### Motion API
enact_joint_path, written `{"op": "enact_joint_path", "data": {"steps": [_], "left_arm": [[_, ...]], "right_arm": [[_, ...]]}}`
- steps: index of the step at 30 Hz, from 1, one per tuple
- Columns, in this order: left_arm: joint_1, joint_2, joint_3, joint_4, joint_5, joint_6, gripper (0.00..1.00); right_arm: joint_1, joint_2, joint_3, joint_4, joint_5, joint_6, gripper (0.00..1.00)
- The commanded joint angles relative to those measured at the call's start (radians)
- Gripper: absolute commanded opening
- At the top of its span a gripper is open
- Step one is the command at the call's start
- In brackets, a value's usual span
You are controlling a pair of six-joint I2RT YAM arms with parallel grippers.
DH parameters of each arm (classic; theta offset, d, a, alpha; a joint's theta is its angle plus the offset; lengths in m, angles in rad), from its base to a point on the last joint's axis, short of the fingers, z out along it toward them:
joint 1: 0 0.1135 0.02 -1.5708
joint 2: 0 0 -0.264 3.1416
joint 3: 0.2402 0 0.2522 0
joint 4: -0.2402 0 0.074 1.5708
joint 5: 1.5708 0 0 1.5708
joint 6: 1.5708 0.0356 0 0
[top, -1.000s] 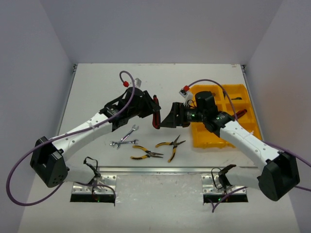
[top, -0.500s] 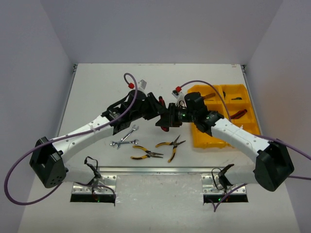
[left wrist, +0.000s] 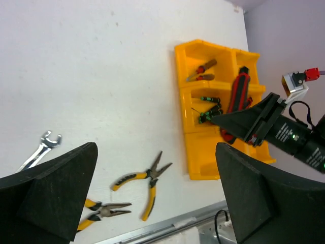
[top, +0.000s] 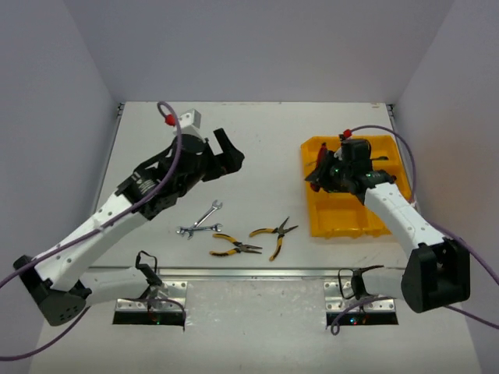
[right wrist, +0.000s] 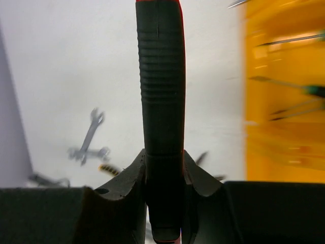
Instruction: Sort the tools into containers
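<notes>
My right gripper [top: 324, 173] is shut on a red-and-black-handled tool [top: 316, 178] above the left side of the yellow tray [top: 343, 220]. In the right wrist view the handle [right wrist: 161, 101] stands upright between the closed fingers [right wrist: 133, 175], with the tray [right wrist: 284, 127] blurred at the right. My left gripper [top: 223, 156] is open and empty over the middle of the table. Its wrist view shows the held tool [left wrist: 238, 96] over the tray [left wrist: 203, 160], which holds green screwdrivers [left wrist: 209, 109] and red ones [left wrist: 202, 71]. Two wrenches [top: 199, 222] and two yellow pliers [top: 274, 232] [top: 232, 248] lie on the table.
The tray sits at the right, near the right wall. The loose wrenches and pliers lie near the front metal rail [top: 257, 273]. A purple cable [top: 175, 148] loops over the left arm, and another [top: 390, 144] arches over the right wrist.
The left gripper let go of the red-and-black tool, opened wide and drew back to the left. The right gripper closed on the tool and carried it right, over the tray.
</notes>
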Motion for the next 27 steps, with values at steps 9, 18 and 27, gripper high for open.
{"op": "enact_joint_path", "data": {"steps": [9, 18, 27], "left_arm": [[0.003, -0.334, -0.262, -0.137, -0.14, 0.311, 1.0], [0.004, -0.343, -0.392, -0.035, -0.074, 0.309, 1.0], [0.004, -0.347, -0.418, -0.005, -0.047, 0.323, 1.0]], "right_arm": [[-0.446, 0.288, 0.361, -0.314, 0.573, -0.176, 0.0], [-0.48, 0.45, 0.434, -0.337, 0.616, -0.184, 0.01], [-0.48, 0.425, 0.397, -0.308, 0.563, -0.169, 0.4]]}}
